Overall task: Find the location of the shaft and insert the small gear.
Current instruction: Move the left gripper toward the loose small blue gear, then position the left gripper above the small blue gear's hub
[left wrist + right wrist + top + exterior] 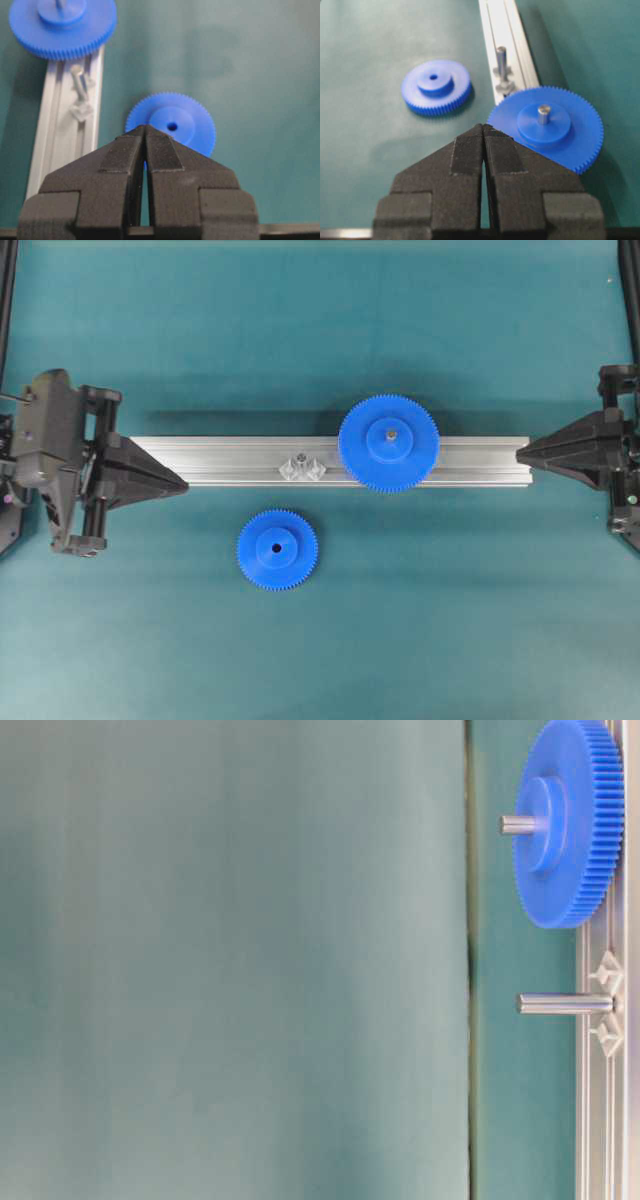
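Nearest the front edge of the green table (pixel 120 640), the small gear (pixel 277 550) lies flat on the cloth, hub up and dark centre hole showing, touching nothing. It sits just in front of the aluminium rail (pixel 220 462), which runs side to side across the middle of the table. On that rail the shaft (pixel 298 460) rises from its small shiny bracket (pixel 302 470), bare, nearly straight behind the small gear. Just beside the bracket, toward the right edge, the large gear (pixel 388 443) rests on the rail with a grey pin (pixel 391 433) through its hub.

At the left end of the rail the left claw (pixel 183 483) has its fingers pressed together on nothing, tips aimed along the rail; in its wrist view they point at the small gear. At the right end the right claw (pixel 520 452) is likewise closed and empty, its tips near the large gear.
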`<act>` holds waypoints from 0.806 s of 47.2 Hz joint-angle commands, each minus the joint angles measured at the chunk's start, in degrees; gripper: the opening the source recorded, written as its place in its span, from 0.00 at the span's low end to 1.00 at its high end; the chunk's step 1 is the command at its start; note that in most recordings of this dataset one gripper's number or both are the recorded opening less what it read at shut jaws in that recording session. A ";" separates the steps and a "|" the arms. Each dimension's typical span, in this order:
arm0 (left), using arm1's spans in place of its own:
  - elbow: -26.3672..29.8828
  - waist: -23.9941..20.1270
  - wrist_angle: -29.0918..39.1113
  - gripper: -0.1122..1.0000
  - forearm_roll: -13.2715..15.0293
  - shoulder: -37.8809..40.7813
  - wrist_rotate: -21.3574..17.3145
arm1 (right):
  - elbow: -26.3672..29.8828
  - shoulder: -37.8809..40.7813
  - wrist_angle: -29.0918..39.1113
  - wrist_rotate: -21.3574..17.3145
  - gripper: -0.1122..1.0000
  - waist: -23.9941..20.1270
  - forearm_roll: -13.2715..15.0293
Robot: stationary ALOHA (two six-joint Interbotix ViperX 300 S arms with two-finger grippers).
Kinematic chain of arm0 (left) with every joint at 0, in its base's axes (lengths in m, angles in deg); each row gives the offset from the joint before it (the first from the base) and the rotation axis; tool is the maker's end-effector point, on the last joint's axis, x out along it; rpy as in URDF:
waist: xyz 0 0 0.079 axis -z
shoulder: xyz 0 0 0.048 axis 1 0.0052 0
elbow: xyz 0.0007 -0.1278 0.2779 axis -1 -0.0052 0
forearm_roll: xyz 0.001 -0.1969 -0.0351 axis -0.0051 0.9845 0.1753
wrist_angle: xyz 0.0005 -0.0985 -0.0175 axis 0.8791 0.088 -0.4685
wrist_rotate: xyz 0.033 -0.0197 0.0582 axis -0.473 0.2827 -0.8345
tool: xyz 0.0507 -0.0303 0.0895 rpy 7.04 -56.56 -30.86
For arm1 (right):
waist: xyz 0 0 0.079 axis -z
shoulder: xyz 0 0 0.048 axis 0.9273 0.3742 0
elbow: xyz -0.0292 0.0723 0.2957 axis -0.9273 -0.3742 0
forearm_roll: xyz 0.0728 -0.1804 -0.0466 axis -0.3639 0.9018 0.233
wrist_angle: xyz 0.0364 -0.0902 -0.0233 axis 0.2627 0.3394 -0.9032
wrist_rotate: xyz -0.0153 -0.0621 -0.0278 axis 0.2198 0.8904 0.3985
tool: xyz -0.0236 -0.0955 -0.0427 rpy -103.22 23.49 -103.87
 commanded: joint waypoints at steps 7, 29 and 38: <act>4.13 0.97 2.55 0.10 -0.09 3.52 0.26 | 0.18 -0.44 -0.26 -0.79 0.09 0.35 0.09; 11.78 1.14 7.65 0.10 -0.09 15.21 0.44 | -0.44 -0.79 -0.26 -0.70 0.09 0.35 0.09; 14.77 1.67 9.40 0.10 -0.09 19.16 0.44 | -0.79 -0.97 -0.26 -0.70 0.09 0.35 0.09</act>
